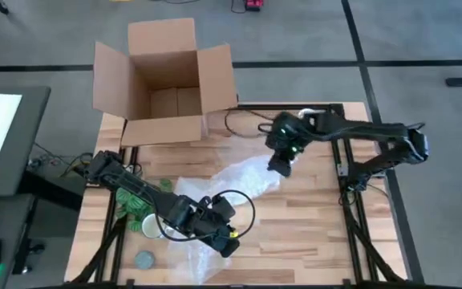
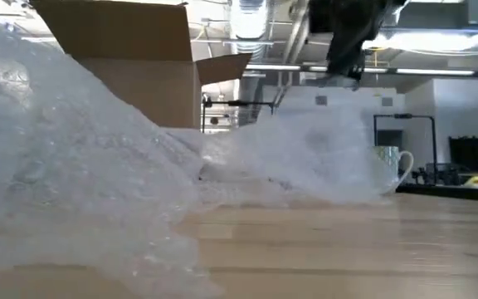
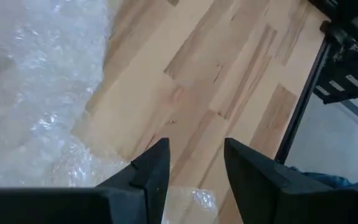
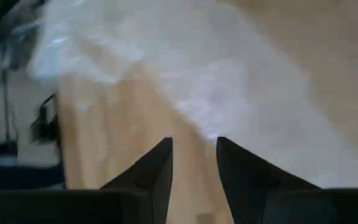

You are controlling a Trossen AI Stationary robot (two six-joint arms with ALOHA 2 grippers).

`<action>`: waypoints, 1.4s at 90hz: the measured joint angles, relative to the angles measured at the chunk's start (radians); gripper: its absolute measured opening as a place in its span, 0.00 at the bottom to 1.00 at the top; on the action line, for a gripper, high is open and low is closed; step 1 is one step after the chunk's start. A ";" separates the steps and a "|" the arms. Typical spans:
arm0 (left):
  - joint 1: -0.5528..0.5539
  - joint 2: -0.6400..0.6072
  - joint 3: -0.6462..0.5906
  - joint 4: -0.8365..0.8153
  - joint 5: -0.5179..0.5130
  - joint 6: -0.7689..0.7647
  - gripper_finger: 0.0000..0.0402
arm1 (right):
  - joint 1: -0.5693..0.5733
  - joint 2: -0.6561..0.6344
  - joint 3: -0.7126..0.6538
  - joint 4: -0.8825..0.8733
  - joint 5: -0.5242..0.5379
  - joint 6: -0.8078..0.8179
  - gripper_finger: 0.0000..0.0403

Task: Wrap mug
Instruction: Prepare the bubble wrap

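A clear bubble-wrap sheet (image 1: 231, 189) lies crumpled across the middle of the wooden table (image 1: 319, 233). The white mug (image 2: 392, 170) shows in the low view and, partly hidden, in the high view. It stands upright on the table behind the wrap's far part, its handle toward the right. My right gripper (image 1: 282, 166) hangs open above the wrap's far end (image 4: 229, 81), nothing between its fingers. My left gripper (image 1: 228, 241) stands open low over the wrap's near part (image 3: 36, 93). Bare wood shows between its fingers.
An open cardboard box (image 1: 167, 84) stands at the far left. At the near left lie a green patterned bundle (image 1: 135, 202), a cream round thing (image 1: 149, 227) under my left arm, and a flat grey-blue disc (image 1: 144, 259). Bare wood lies at the near right.
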 joint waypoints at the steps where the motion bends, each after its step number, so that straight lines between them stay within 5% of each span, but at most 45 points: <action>1: 0.000 0.000 0.000 0.000 0.000 -0.001 0.33 | 0.014 -0.005 -0.001 -0.003 0.005 0.000 0.29; 18: 0.000 0.000 0.000 0.000 -0.004 -0.009 0.33 | 0.206 -0.009 -0.119 0.025 0.310 0.081 0.29; 29: 0.000 0.000 0.000 0.000 -0.006 -0.016 0.33 | 0.180 0.082 -0.197 0.074 0.346 0.098 0.30; 48: 0.000 0.000 0.000 0.000 -0.006 -0.024 0.33 | 0.112 0.237 -0.218 0.144 0.342 0.004 0.40; 65: -0.001 0.000 0.000 0.003 -0.006 -0.072 0.33 | 0.070 0.241 -0.177 0.112 0.330 0.019 0.48; 101: -0.010 0.000 0.000 0.042 -0.021 -0.080 0.33 | -0.238 0.280 -0.188 0.050 0.153 0.077 0.53; 126: -0.010 0.000 0.000 0.045 -0.031 -0.096 0.33 | -0.267 0.388 -0.199 0.073 0.103 0.086 0.50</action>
